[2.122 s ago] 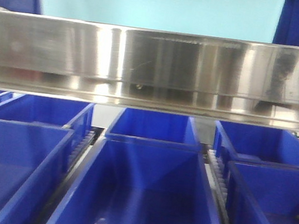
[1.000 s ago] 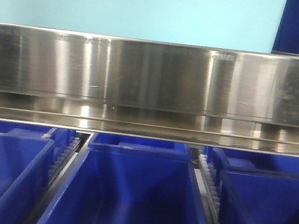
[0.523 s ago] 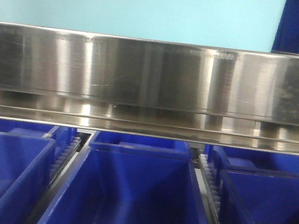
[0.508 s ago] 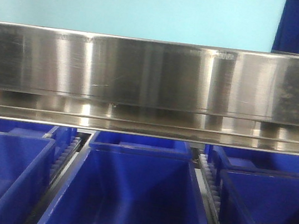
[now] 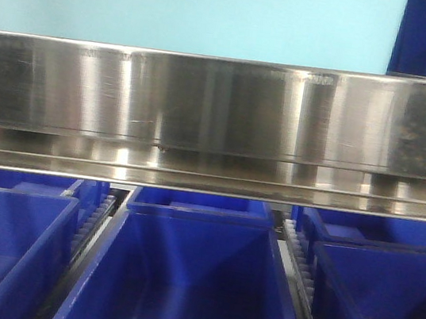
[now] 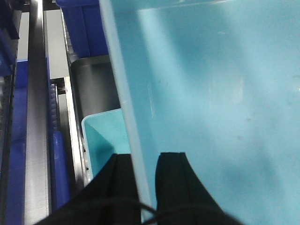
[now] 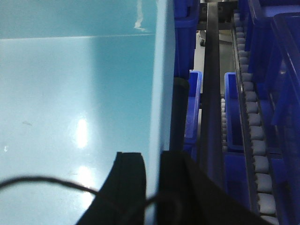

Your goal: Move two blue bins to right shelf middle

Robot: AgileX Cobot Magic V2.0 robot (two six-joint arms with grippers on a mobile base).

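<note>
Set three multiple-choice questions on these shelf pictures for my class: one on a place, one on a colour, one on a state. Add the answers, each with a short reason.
1. In the front view, where is the pale blue bin relative to the steel rail?
A) below it
B) above it
C) left of it

2. What colour are the lower bins under the rail?
A) red
B) grey
C) dark blue

3. How does the left gripper meet the pale blue bin's wall?
A) one finger on each side of it
B) both fingers outside it
C) well clear of it

Answers:
1 B: its pale wall fills the frame over the rail.
2 C: every bin below the rail is deep blue.
3 A: the left wrist view shows the wall running between the two black fingers.
</note>
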